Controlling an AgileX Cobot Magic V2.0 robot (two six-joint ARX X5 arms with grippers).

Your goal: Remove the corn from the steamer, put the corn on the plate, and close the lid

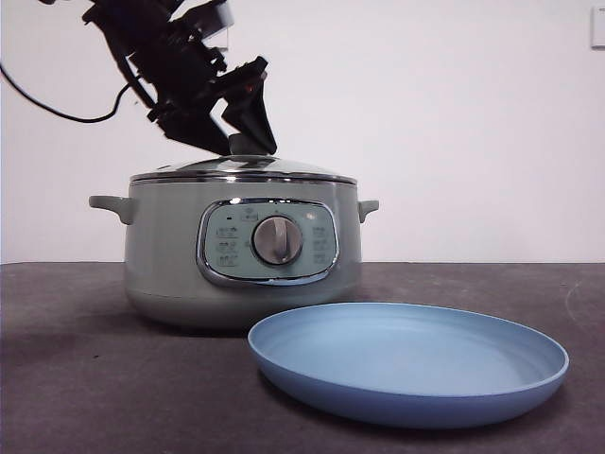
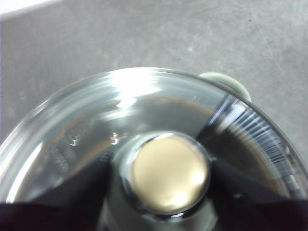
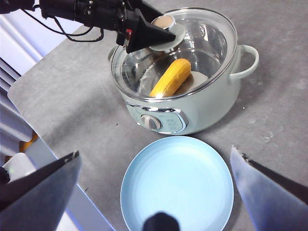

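The steamer point(image 1: 170, 255) stands on the table with the glass lid point(image 1: 284, 168) resting on it. My left gripper point(image 1: 248, 142) comes down from the upper left and is closing on the lid's round knob point(image 2: 169, 174), one jaw on each side. The right wrist view shows the yellow corn point(image 3: 171, 77) lying inside the steamer point(image 3: 211, 106) under the lid point(image 3: 211, 43). The blue plate point(image 1: 416, 397) lies empty in front of the steamer, to the right. My right gripper point(image 3: 155, 151) is open and empty, high above the plate point(image 3: 178, 187).
The dark grey table point(image 1: 76, 378) ends at an edge point(image 3: 43, 139) to one side of the steamer. A white wall point(image 1: 473, 113) stands behind. The steamer's dial point(image 1: 277, 239) faces the front camera.
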